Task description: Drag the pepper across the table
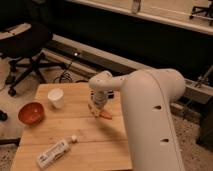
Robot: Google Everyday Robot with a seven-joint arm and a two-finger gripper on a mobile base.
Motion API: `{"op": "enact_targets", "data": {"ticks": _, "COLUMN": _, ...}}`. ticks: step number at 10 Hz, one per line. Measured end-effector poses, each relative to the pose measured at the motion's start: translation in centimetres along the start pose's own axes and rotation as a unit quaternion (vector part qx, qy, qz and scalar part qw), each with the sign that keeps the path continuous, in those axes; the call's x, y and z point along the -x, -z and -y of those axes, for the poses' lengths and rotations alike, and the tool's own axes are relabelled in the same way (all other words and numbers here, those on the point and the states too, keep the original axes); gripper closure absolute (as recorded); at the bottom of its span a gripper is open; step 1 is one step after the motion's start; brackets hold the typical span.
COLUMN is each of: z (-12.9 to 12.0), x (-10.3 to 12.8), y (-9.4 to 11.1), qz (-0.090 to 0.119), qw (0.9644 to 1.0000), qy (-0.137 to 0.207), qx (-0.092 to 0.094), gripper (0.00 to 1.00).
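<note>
The pepper (103, 114) is a small orange-red tapered piece lying on the light wooden table (75, 135), right of the middle. My gripper (98, 104) comes down from the white arm (150, 115) and sits right over the pepper's left end, at or touching it. The arm hides the table's right side.
A white cup (55, 98) stands at the back left of the table. A round red-orange bowl (31, 112) sits at the left edge. A white bottle (52, 153) lies near the front left. A black office chair (25, 45) stands behind the table on the left.
</note>
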Motion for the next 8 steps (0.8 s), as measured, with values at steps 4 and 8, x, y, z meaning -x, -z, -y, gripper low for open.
{"op": "enact_targets", "data": {"ticks": 4, "z": 0.7, "x": -1.5, "y": 0.1, "qz": 0.0, "qw": 0.9999, "qy": -0.014, "qx": -0.004, "gripper": 0.6}}
{"op": "enact_targets", "data": {"ticks": 8, "z": 1.8, "x": -3.5, "y": 0.3, "qz": -0.003, "qw": 0.9993, "qy": -0.035, "qx": -0.011, "gripper": 0.6}}
